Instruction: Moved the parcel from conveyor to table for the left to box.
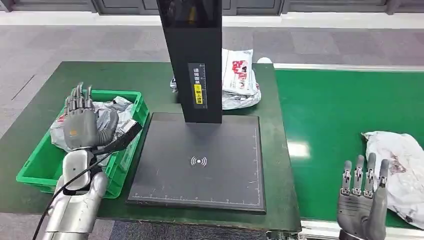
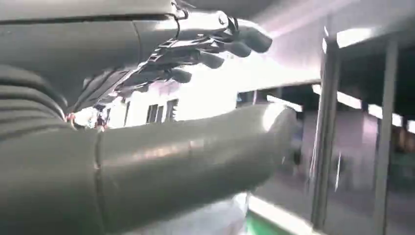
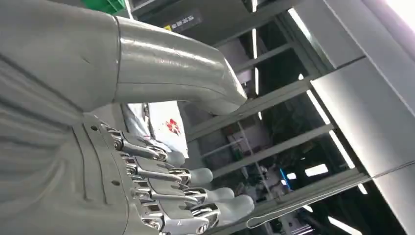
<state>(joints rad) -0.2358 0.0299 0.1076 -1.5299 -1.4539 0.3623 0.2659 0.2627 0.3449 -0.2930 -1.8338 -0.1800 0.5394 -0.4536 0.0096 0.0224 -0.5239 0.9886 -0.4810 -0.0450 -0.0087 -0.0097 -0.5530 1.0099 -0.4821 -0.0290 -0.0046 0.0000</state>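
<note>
1. Two hands were empty, fingers spread wide: the right hand (image 1: 362,200) low over the conveyor (image 1: 330,120), the left hand (image 1: 80,120) above the green box (image 1: 131,95).
2. The parcel (image 1: 397,165) lay just beside the right fingertips; a shallow grasp could let the slack bag slip.
3. Swinging across, it might strike the black post (image 1: 197,60).

Silver arms, grey robot hand (image 1: 80,125) with chrome-jointed fingers, black cable (image 1: 75,175).

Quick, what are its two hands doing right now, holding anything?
Left hand: open, empty, above the green crate.
Right hand: open, empty, beside the parcel.
</note>
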